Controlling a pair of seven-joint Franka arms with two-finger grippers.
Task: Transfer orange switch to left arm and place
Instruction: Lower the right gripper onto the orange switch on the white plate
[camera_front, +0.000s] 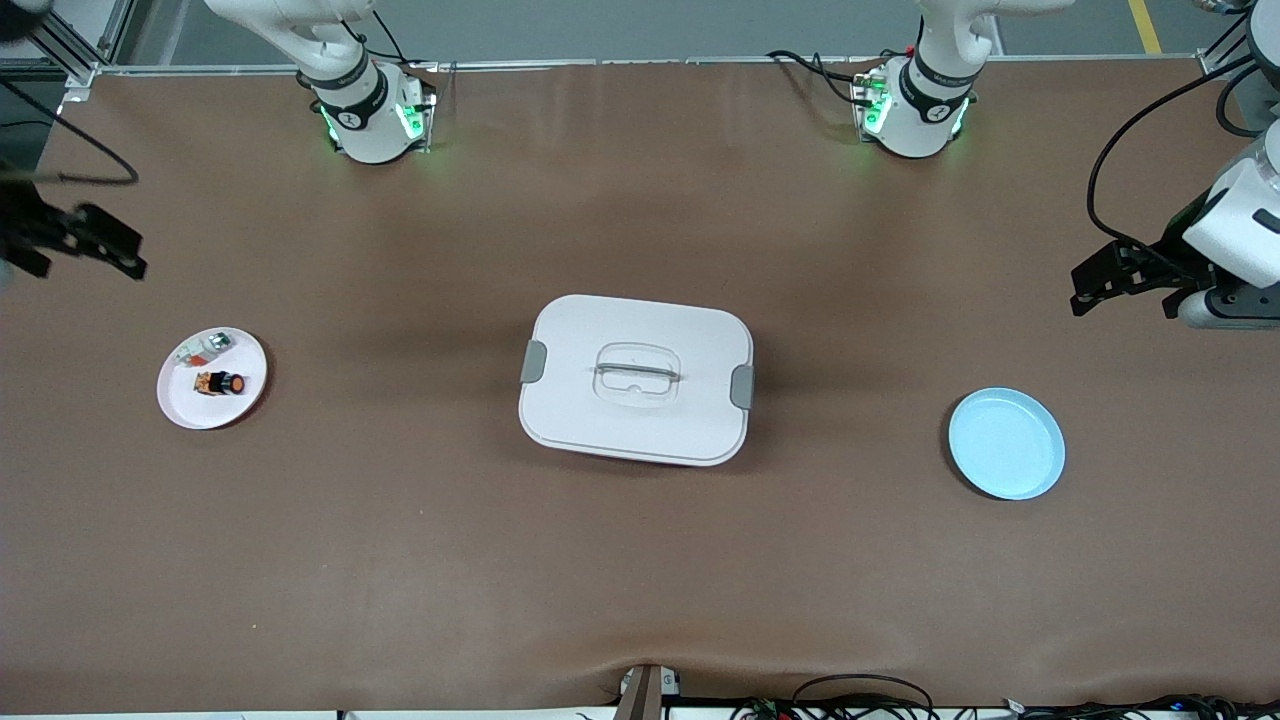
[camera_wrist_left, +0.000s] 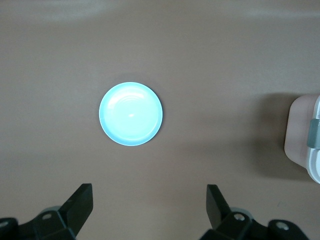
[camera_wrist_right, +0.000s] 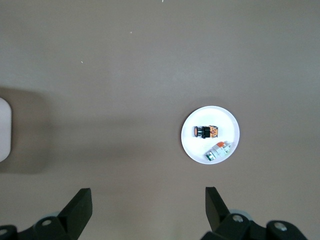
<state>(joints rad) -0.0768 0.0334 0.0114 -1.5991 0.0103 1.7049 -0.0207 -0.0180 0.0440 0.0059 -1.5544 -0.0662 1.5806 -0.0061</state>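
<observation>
So, I judge the task has not really started yet. The orange switch (camera_front: 221, 383) lies on the white plate (camera_front: 180, 402) at the right arm's end of the table, just beside a small silver-white part (camera_front: 203, 349) with green and red bits, which is a little farther from the front camera. Nothing holds the switch.

My right gripper (camera_front: 105, 243) hangs in the air over the bare table at that same end, not over the plate; in the right wrist view its two fingers (camera_wrist_right: 80, 207) stand wide apart with nothing between them. My left gripper (camera_front: 1110, 280) hangs over the table at the left arm's end, and its fingers (camera_wrist_left: 82, 202) are also spread wide and empty. The blue plate (camera_front: 1006, 443) near it has nothing on it; I suppose it is the place where the switch must go.

The white box (camera_front: 636, 378) stands closed in the middle of the table, between the two plates. So all steps are left: the pick-up, the passing from one arm to the other around or above the box, and the placing.

The table (camera_front: 640, 580) has a brown, matte cover with a small wrinkle at its near edge. Cables lie along that edge, and grey floor shows past the arm bases.
</observation>
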